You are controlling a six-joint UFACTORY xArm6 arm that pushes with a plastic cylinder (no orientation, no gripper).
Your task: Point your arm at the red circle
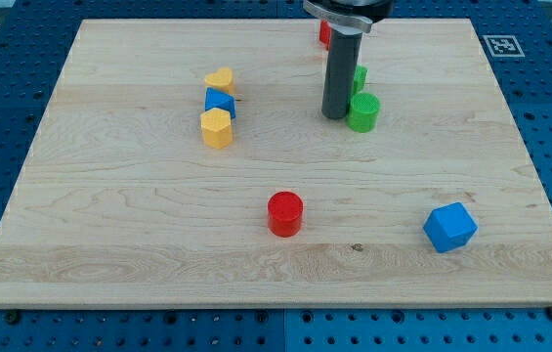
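Note:
The red circle (284,213) stands low in the middle of the wooden board (109,225). My tip (334,116) is in the upper middle of the board, well above the red circle and a little to its right in the view. It stands just left of a green circle (362,112), close to it or touching. A second green block (360,77) is partly hidden behind the rod. Another red block (323,34) shows at the board's top edge, mostly hidden by the rod's mount.
A yellow heart (220,80), a blue block (220,102) and a yellow hexagon (216,128) stand in a tight column at upper left of centre. A blue cube (449,227) is at lower right. A marker tag (502,45) sits off the top right corner.

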